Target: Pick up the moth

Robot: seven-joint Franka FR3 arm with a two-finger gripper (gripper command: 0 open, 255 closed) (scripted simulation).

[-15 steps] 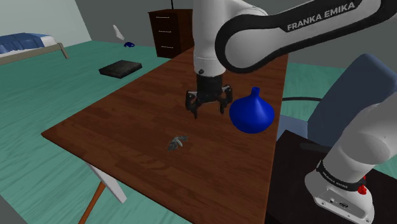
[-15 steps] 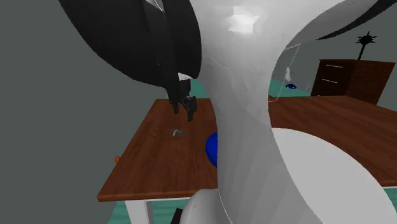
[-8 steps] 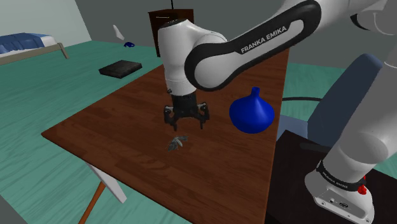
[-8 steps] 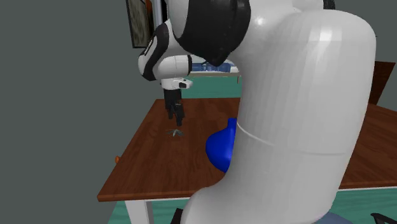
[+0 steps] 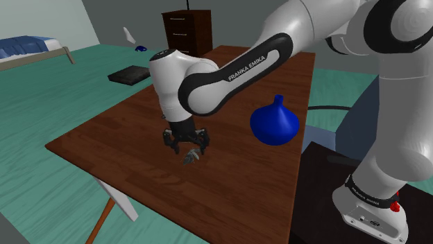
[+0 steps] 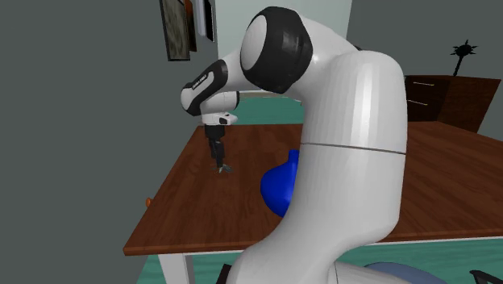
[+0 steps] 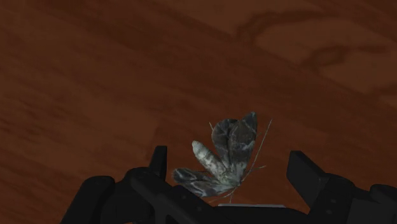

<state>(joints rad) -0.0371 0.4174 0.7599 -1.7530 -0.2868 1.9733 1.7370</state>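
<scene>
Your arm [image 5: 229, 69] rises from the stand [image 5: 316, 208] at the lower right of the shoulder view. It arcs across the upper right of the frame and slopes down to left of centre. There the wrist turns so the gripper [image 5: 186, 148] points straight down at the table [image 5: 104, 132]. In the second exterior view the big white links fill the centre and right. The forearm stretches out to the left of the frame and the gripper [image 6: 219, 164] hangs vertical from it, low over the wood.

The moth [image 5: 191, 157] lies on the table just below centre in the shoulder view, right under the fingertips. It sits toward the table's near end, well apart from the blue vase [image 5: 275, 123] to its right. In the second exterior view you see the moth [image 6: 226, 169] as a small grey fleck at the foot of the gripper.

The wrist view shows the gripper [image 7: 229, 164] spread wide, its two fingers [image 7: 303, 169] standing apart. The moth [image 7: 222, 158], grey and mottled with its wings raised, sits between them on the dark wood. It lies closer to one finger than the other. That finger seems just clear of a wing, though you cannot be sure from this angle. Nothing is clasped.

A dark dresser [image 5: 186, 31] stands beyond the table's far end, at the top of the shoulder view.
</scene>
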